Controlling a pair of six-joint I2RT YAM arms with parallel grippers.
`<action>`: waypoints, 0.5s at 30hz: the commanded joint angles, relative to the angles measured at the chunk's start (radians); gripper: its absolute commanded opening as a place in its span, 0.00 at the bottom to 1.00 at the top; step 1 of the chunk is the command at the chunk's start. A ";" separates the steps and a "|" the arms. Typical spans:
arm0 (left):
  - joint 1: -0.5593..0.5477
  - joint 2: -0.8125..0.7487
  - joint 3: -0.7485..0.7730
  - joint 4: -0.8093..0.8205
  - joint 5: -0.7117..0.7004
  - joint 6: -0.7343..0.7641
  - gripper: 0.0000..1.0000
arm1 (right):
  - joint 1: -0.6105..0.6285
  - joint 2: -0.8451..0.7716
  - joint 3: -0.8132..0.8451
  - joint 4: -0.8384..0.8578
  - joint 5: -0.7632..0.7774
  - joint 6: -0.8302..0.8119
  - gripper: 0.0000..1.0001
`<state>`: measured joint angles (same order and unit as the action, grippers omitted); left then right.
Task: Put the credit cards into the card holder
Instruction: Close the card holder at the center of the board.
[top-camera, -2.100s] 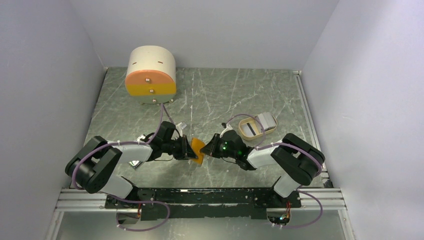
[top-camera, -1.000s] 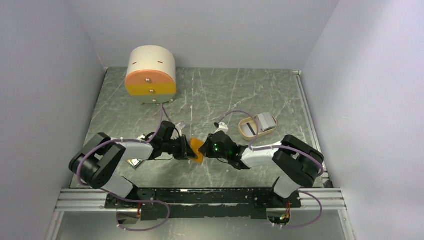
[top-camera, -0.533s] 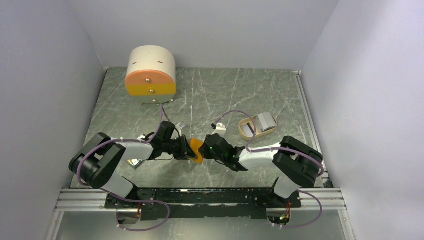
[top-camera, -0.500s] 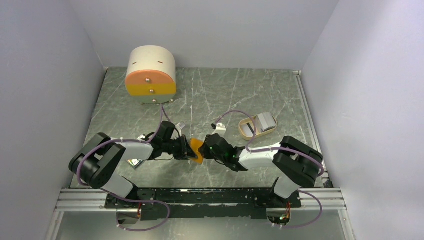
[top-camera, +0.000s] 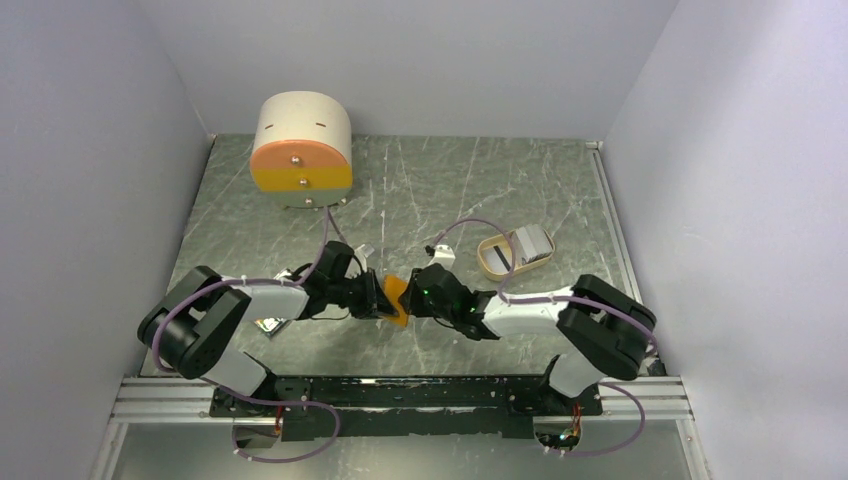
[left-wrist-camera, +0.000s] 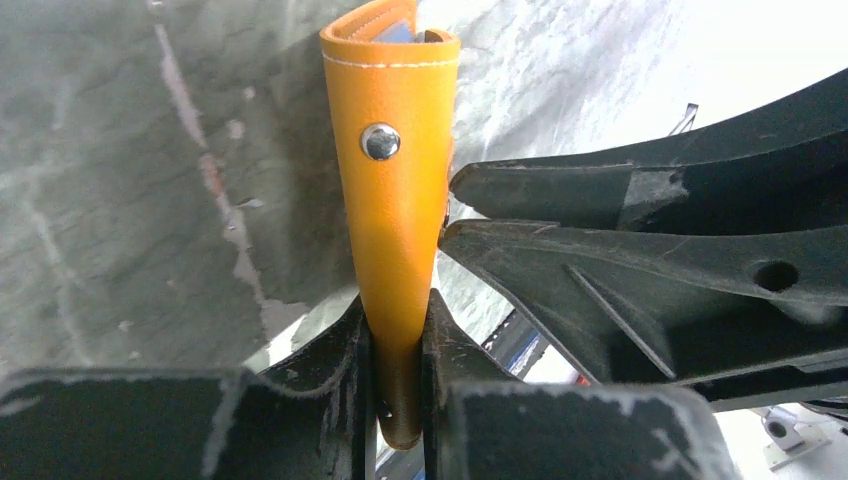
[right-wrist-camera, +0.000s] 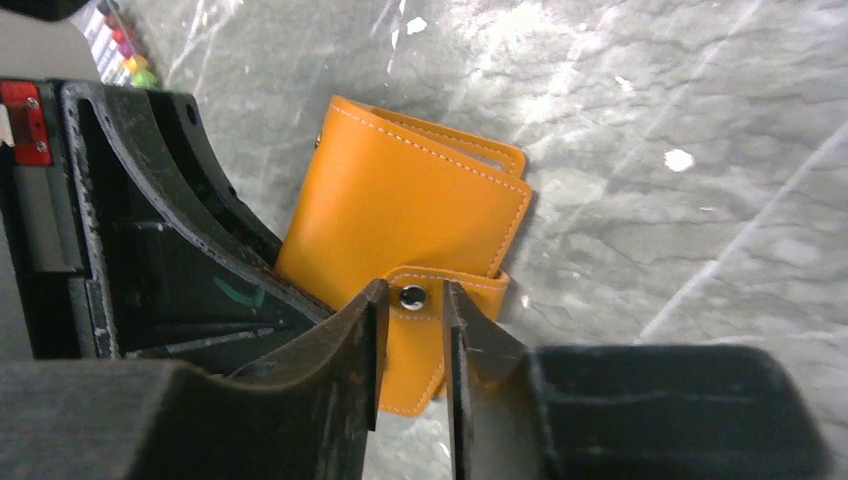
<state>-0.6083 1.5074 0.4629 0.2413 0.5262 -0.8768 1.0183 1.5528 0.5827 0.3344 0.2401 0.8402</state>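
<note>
Orange leather: the card holder (top-camera: 396, 300) is being held edge-up over the middle of the table (top-camera: 450, 190), nearer its near edge, between my left gripper (top-camera: 378, 298) and right gripper (top-camera: 413, 296). The credit cards (top-camera: 533, 241) are lying in the tan tray (top-camera: 487, 268), toward the right edge.

Left wrist: I'm clamping the holder's lower end tight, steadying it, I judge, for opening.

Right wrist: my narrow jaws are straddling the snap tab (right-wrist-camera: 415, 370); I cannot tell if they are gripping it. No brand or writing is showing.
</note>
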 joint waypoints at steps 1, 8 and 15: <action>-0.027 0.007 0.040 -0.008 0.001 0.023 0.09 | -0.026 -0.132 0.006 -0.156 0.007 -0.058 0.37; -0.027 0.009 0.116 -0.044 -0.020 0.018 0.29 | -0.042 -0.421 0.003 -0.303 0.114 -0.104 1.00; -0.028 -0.078 0.181 -0.187 -0.132 0.059 0.63 | -0.049 -0.591 0.007 -0.378 0.133 -0.141 1.00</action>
<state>-0.6277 1.5055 0.6010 0.1654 0.4812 -0.8589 0.9760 1.0328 0.5827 0.0372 0.3325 0.7399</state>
